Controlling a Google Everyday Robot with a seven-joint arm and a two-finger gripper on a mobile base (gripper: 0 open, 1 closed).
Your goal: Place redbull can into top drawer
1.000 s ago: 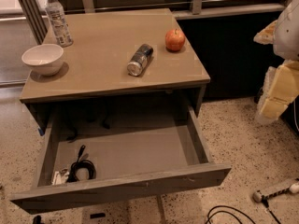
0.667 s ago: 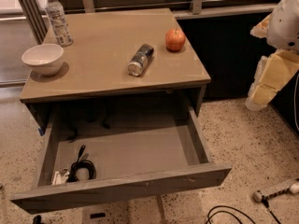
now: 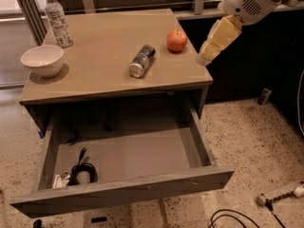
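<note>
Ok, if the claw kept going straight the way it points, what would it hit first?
Probably the table, at its right edge near the front corner. The claw hangs right of the apple, angled down and left; depth is unclear, so it could miss.

I see a water bottle [image 3: 57,20] back-left on the grey table [image 3: 104,42], a white bowl [image 3: 42,60] in front of it, and an apple [image 3: 176,40] back-right, with the gripper [image 3: 204,58] just off that edge. A black cable [image 3: 83,172] lies coiled front-left in the top drawer [image 3: 142,191]. There is possibly a power strip [image 3: 280,194] on the floor [image 3: 247,127].
</note>
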